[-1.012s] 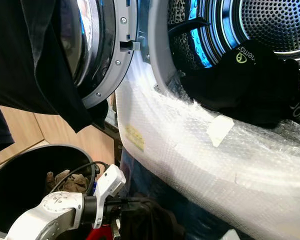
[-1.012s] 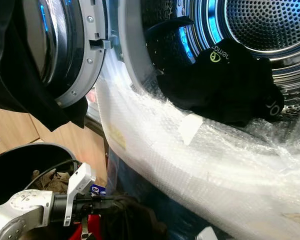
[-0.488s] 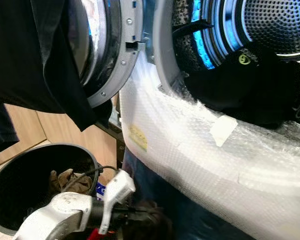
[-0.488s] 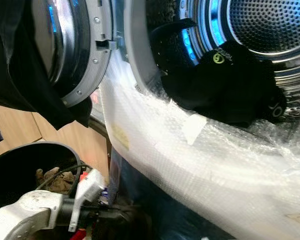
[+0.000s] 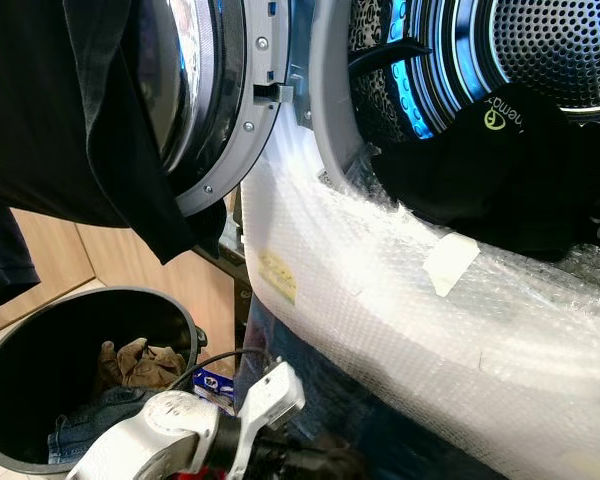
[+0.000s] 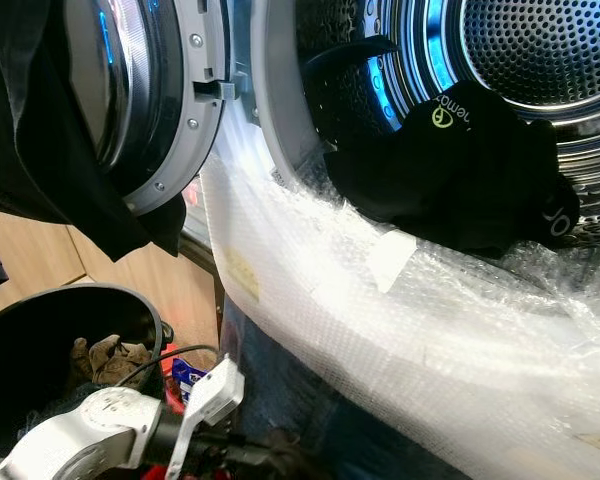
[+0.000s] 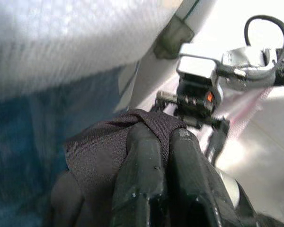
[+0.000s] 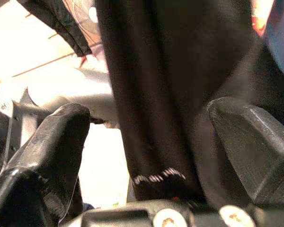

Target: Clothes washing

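Observation:
The washing machine's drum (image 5: 560, 50) stands open, and a black garment (image 5: 510, 170) with a green logo lies at its mouth. Low in the head views, my left gripper (image 7: 163, 135) is shut on a fold of dark cloth (image 7: 99, 151) just below the machine's front. Its silver arm (image 5: 180, 430) reaches in from the bottom edge. In the right wrist view my right gripper (image 8: 151, 142) is open, with a dark garment (image 8: 161, 85) hanging between its spread fingers (image 8: 57, 142).
Bubble wrap (image 5: 380, 300) covers the machine's front lip. The round door (image 5: 230, 100) is swung open to the left, with a black garment (image 5: 70, 120) draped over it. A black bin (image 5: 90, 295) at lower left holds brown cloth (image 5: 135, 362) and jeans. Wooden panels stand behind.
My left arm has moved right and lower in the head views, carrying the dark cloth toward the machine's front. The bin's contents now show more.

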{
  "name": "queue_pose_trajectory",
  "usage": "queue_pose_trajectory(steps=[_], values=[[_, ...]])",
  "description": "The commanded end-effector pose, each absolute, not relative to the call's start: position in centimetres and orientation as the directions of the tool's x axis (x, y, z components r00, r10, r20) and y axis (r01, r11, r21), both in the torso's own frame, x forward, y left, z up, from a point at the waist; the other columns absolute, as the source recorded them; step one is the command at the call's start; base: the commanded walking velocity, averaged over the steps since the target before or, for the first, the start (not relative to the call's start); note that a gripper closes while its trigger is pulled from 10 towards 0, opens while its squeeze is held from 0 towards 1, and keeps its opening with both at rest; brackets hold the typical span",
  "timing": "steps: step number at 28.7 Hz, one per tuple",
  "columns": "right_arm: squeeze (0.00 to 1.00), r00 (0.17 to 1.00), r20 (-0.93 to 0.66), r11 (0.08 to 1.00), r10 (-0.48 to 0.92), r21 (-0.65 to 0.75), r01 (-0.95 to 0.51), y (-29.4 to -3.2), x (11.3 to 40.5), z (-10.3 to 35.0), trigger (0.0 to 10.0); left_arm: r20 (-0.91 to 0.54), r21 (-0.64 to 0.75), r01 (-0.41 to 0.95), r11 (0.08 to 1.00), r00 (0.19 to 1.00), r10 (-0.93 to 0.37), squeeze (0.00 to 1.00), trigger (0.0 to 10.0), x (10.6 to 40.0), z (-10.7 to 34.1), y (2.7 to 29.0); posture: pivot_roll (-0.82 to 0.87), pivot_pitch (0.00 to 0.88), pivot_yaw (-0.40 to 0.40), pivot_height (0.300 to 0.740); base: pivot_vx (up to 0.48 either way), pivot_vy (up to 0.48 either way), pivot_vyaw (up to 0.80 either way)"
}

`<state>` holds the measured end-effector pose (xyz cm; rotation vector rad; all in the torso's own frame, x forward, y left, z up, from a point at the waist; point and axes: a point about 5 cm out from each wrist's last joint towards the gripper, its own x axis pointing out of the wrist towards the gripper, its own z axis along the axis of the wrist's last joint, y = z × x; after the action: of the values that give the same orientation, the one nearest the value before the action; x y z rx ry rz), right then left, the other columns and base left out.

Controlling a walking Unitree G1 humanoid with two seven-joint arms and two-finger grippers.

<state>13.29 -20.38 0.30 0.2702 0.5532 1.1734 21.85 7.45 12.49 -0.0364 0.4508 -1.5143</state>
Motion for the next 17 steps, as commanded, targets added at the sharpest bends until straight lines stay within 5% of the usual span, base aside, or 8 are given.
queue_pose_trajectory(steps=[1,10,17], values=[[1.00,0.274,-0.270,0.374,0.923,0.461,-0.804,-20.3,13.6,0.7,10.0,-0.251,-0.268,0.962,0.060,-0.010,-0.968,0.00,0.0,22.1,12.9,6.9,0.11,0.032,-0.099,0.740,0.000,0.000,0.00],[1.00,0.297,-0.321,0.417,0.899,0.425,-0.803,-17.9,15.3,0.3,10.0,-0.158,-0.210,0.978,0.002,-0.032,-0.987,0.00,0.0,22.7,14.9,3.5,0.13,0.030,-0.110,0.740,0.000,0.000,0.00],[1.00,0.301,-0.330,0.425,0.895,0.423,-0.800,-17.9,15.3,0.3,10.0,-0.151,-0.208,0.978,-0.001,-0.033,-0.988,0.00,0.0,22.7,15.1,3.3,0.13,0.030,-0.110,0.740,0.000,0.000,0.00]])
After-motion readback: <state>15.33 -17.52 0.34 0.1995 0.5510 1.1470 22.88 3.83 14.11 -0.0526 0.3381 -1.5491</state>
